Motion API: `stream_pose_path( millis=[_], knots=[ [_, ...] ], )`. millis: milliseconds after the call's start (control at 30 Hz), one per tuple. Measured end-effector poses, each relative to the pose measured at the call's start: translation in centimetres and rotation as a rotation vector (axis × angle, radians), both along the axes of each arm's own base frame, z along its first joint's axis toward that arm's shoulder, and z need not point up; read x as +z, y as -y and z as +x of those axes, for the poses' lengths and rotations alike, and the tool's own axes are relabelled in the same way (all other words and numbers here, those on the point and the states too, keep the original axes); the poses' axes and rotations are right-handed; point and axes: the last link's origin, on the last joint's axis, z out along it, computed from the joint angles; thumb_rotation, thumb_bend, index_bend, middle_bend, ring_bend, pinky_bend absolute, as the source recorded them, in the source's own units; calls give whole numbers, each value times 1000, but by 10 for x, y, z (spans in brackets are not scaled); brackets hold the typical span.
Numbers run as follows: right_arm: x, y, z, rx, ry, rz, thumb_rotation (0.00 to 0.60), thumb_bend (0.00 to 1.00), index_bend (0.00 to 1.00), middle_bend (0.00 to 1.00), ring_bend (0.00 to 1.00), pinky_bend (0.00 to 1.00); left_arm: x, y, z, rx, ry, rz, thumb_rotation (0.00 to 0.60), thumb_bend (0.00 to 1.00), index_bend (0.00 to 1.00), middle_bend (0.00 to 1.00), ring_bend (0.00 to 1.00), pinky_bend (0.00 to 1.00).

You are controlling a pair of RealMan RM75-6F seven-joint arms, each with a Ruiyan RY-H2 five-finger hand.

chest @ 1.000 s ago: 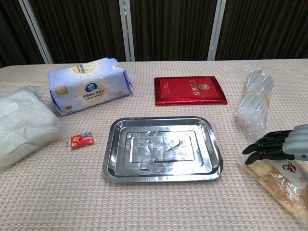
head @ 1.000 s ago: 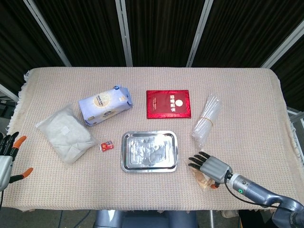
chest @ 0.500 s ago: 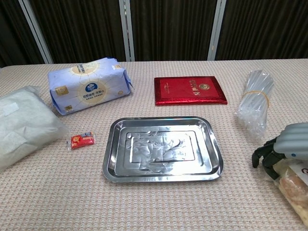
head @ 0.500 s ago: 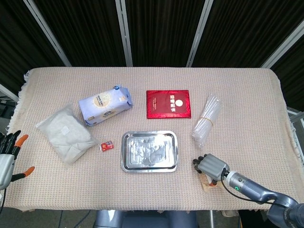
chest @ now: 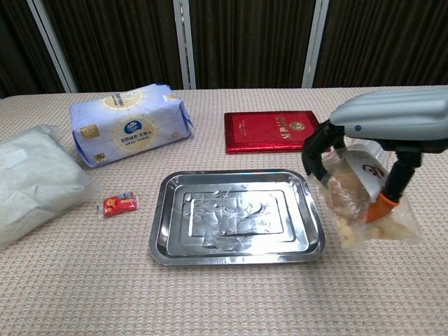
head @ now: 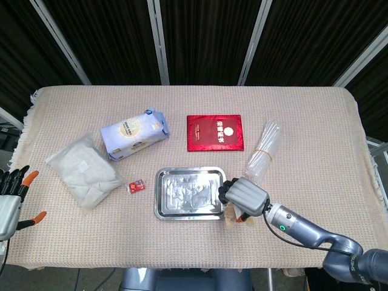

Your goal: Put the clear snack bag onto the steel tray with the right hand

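Note:
My right hand (chest: 381, 122) (head: 244, 195) grips the clear snack bag (chest: 364, 199) from above and holds it in the air, just right of the steel tray (chest: 235, 246) (head: 161, 209). The bag hangs below the fingers, with brownish snacks and a red mark showing through it. In the head view only a corner of the bag (head: 237, 219) shows under the hand, beside the tray's right rim. The tray lies bare at mid-table. My left hand (head: 11, 197) hangs open off the table's left edge, holding nothing.
A red booklet (chest: 276, 131) lies behind the tray. A bundle of clear tubes (head: 264, 152) sits at the right. A blue tissue pack (chest: 129, 123), a white bag (chest: 31, 182) and a small red packet (chest: 120, 204) lie on the left.
My right hand has closed on the snack bag, lifted it off the cloth and carried it left, from the front right of the table to the tray's right rim.

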Motion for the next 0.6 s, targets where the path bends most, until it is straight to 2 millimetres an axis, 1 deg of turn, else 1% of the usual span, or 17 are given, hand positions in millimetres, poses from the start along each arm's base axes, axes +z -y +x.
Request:
stream_pose_path(
  millis=[167, 300, 367, 500, 600],
  knots=[
    [-19, 2, 25, 15, 60, 41, 600, 86, 505, 372, 280, 490, 0, -1, -3, 8, 0, -1, 566, 88, 111, 0, 0, 0],
    [-42, 5, 45, 20, 89, 74, 600, 85, 486, 355, 260, 490, 0, -1, -6, 20, -1, -2, 568, 88, 111, 0, 0, 0],
    [-54, 9, 52, 18, 87, 82, 600, 86, 476, 345, 248, 490, 1, -1, -8, 29, -1, -2, 562, 88, 111, 0, 0, 0],
    [-74, 20, 58, 10, 65, 73, 600, 86, 452, 328, 227, 474, 2, 0, -13, 42, -3, 0, 569, 88, 111, 0, 0, 0],
    [-85, 32, 60, 10, 38, 38, 600, 85, 371, 284, 173, 417, 2, -1, -16, 51, -3, -2, 565, 88, 111, 0, 0, 0]
  ],
)
